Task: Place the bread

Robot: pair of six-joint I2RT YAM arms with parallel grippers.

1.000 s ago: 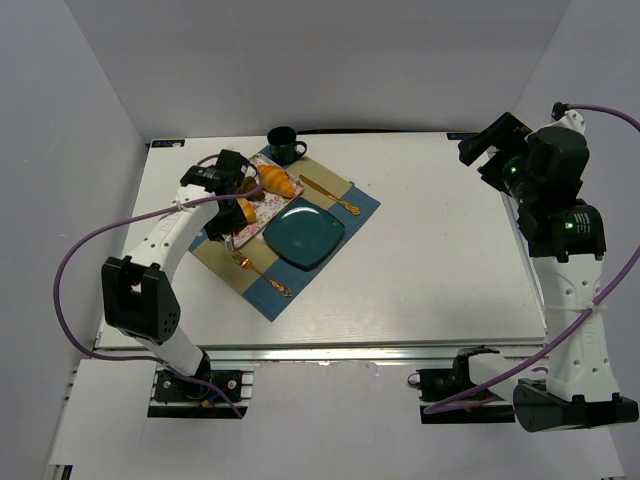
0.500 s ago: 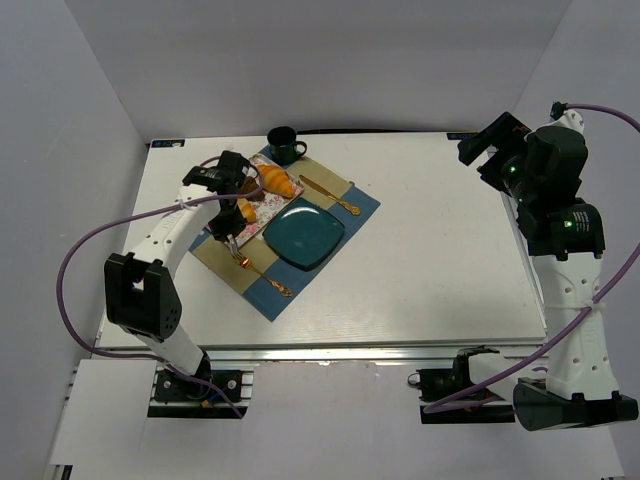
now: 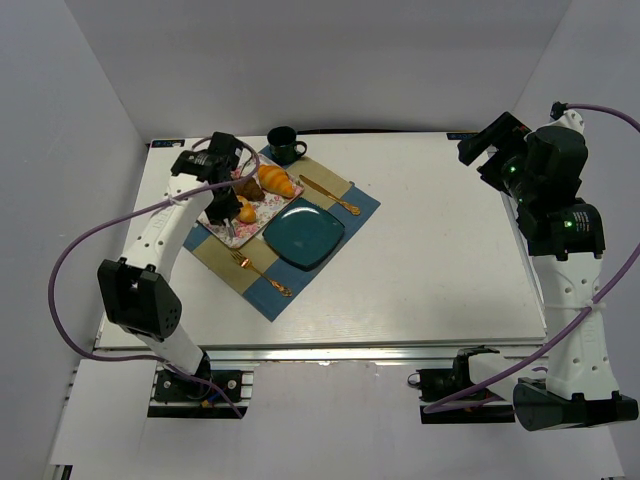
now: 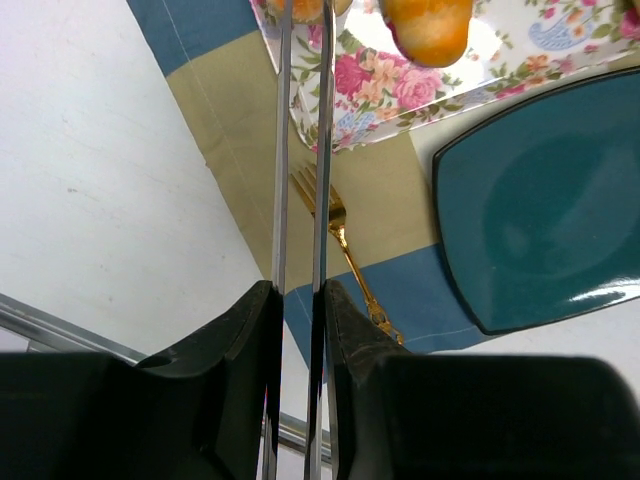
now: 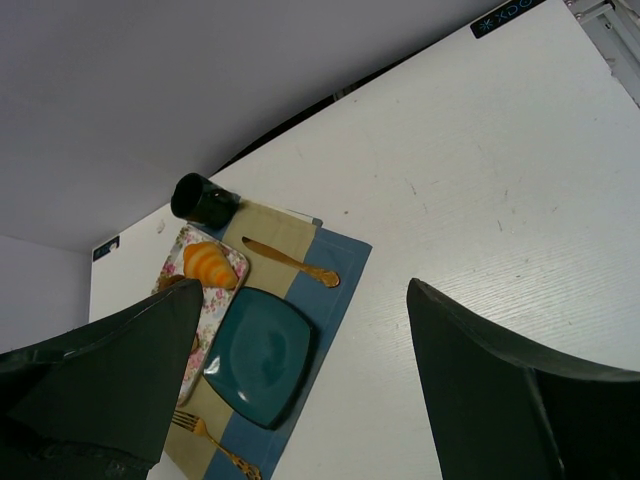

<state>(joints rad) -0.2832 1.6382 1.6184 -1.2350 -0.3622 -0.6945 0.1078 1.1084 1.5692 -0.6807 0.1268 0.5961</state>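
Bread roll (image 4: 430, 25) on floral tray (image 4: 400, 90), ahead of left end effector (image 4: 298, 300) clamping tongs (image 4: 323, 150) for reach; right end effector (image 3: 488, 146) wide.

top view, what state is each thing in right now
left gripper: shut on tongs
tongs: blades nearly together
right gripper: open, holding nothing
plate: empty
tray: holding bread
mug: upright
fork: flat on mat

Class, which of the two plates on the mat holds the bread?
The floral plate: a croissant lies on it, while the teal plate beside it is bare.
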